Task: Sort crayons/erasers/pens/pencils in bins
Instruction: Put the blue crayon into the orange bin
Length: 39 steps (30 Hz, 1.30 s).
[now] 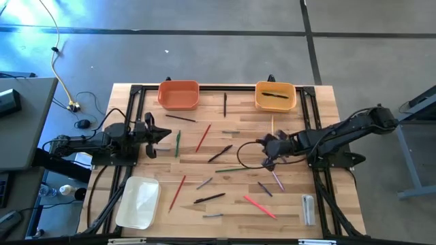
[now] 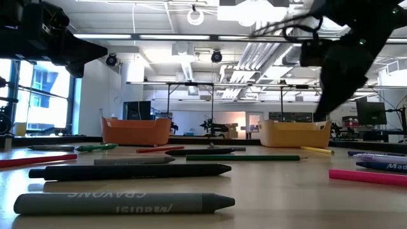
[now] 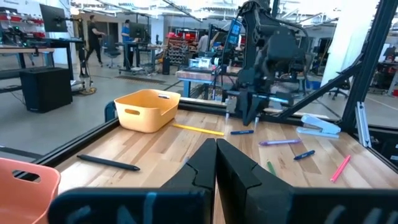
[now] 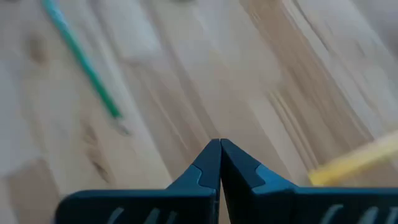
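Pens, pencils and crayons lie scattered flat on the wooden table [image 1: 327,116]. An orange bin [image 1: 178,94] and a yellow-orange bin [image 1: 275,96] stand at the far edge, the latter with a black pen [image 1: 275,95] inside. A white bin [image 1: 139,202] sits near left. My right gripper [image 1: 268,161] is shut and slants down over bare wood between a green pencil [image 4: 84,62] and a yellow pencil [image 4: 354,163], holding nothing. My left gripper [image 1: 163,134] is shut and level at the table's left side, also holding nothing.
Black pens [image 1: 219,154] [image 1: 209,199], red pencils [image 1: 203,137] [image 1: 177,192], a pink stick [image 1: 259,207], purple crayons [image 1: 278,180] and grey crayons [image 1: 204,183] lie around the middle. A pale grey block [image 1: 308,209] sits near right. A black frame [image 1: 225,88] rims the table.
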Each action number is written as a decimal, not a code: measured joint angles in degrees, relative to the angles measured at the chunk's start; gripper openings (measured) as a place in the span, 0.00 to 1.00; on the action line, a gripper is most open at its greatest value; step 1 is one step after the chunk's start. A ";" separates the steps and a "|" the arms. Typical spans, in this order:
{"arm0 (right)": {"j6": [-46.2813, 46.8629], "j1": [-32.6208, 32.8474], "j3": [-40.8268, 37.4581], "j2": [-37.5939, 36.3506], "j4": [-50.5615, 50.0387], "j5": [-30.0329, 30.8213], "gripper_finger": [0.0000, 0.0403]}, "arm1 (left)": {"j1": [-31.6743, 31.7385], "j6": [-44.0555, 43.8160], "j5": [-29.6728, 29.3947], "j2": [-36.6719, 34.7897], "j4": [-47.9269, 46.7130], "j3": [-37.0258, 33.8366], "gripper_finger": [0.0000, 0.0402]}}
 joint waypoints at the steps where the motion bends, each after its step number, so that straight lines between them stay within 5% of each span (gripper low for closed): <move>1: 2.35 0.00 -0.01 0.00 -2.25 0.10 0.01 | 0.00 0.00 0.00 0.00 -0.02 0.00 0.00; 8: 16.45 -0.02 -0.01 0.00 -17.93 0.20 0.17 | 0.00 0.00 0.00 0.00 -0.04 0.01 0.00; 14: 19.79 -0.85 -0.01 0.00 -19.32 -2.75 0.26 | 0.01 0.00 -0.03 0.00 1.27 0.00 0.00; 27: 21.95 -1.75 -9.31 0.19 -4.96 -6.60 0.21 | 0.00 1.05 0.24 0.00 5.16 0.02 0.00; 39: 20.98 -1.77 -8.82 0.39 -7.01 -6.55 0.14 | -0.04 1.05 1.57 0.07 2.54 0.02 0.00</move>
